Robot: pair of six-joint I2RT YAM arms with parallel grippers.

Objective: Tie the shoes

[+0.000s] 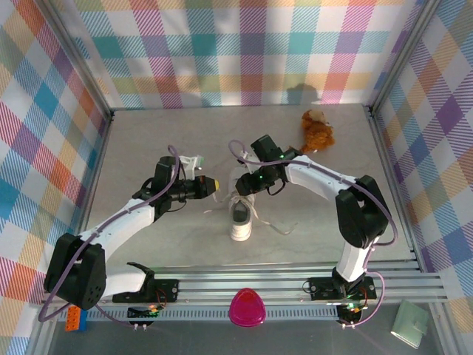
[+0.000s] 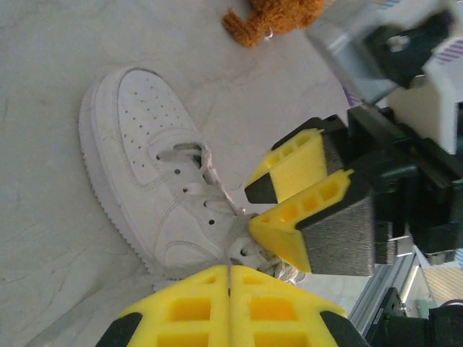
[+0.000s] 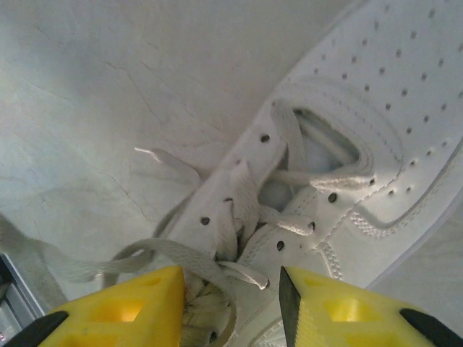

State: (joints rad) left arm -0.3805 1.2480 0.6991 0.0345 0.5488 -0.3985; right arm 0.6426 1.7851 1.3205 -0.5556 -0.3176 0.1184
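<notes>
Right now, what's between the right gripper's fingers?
Bunched white laces lying atop the sneaker, as the right wrist view shows.

I see my left claw (image 2: 230,272) pinched closed above and left of the laces (image 2: 214,182) of the sneaker (image 2: 141,163), right claw (image 2: 252,208) beside them.

shoe (image 2: 145,173) heel hid behind right fingers (image 2: 296,173) | plush (image 2: 271,16) cut by top edge | laces (image 3: 195,303) blurred at bottom edge | toe (image 3: 405,72) ran off right edge

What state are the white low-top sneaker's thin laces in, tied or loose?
Loose: the laces sprawl over the sneaker and table, no bow.
</notes>
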